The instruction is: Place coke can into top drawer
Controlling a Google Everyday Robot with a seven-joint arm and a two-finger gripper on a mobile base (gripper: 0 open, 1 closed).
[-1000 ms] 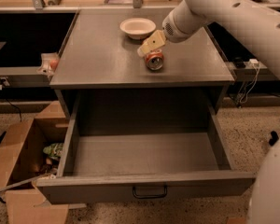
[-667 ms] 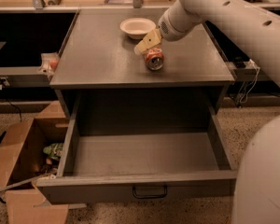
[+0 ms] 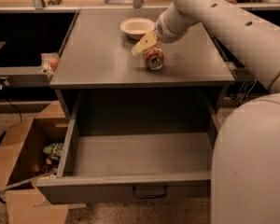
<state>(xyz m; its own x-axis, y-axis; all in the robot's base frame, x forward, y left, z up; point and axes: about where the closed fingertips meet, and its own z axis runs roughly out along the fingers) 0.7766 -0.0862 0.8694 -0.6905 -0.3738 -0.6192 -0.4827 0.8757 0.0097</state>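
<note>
Since the earlier frame the arm (image 3: 224, 22) has swung a little to the left, and the robot body (image 3: 252, 162) now covers more of the near right corner. The can (image 3: 154, 59) has not moved. It lies on its side on the cabinet top (image 3: 98, 55), right of the middle, with one silver end turned to the near side. The gripper (image 3: 144, 45) is at the far left side of the can, very near or touching it. Whether the claw is spread or pressed together, I cannot tell, but it is not already pinching the can.

The bowl (image 3: 136, 27) stands just behind the gripper, apart from the can. I think this is why the arm comes in from the far right, so that it passes beside the bowl and does not push it.

The drawer (image 3: 140, 155) is pulled out fully toward the near side, under the top. Nothing is seen on its floor, and its handle (image 3: 149, 191) is in the middle of the front panel. It seems it is left open so that the can can go straight down into it. A box (image 3: 18, 157) stands on the floor to the left of the drawer.

In my judgement the step now is the grasp. Because the can lies flat, it may roll away when it is touched.
</note>
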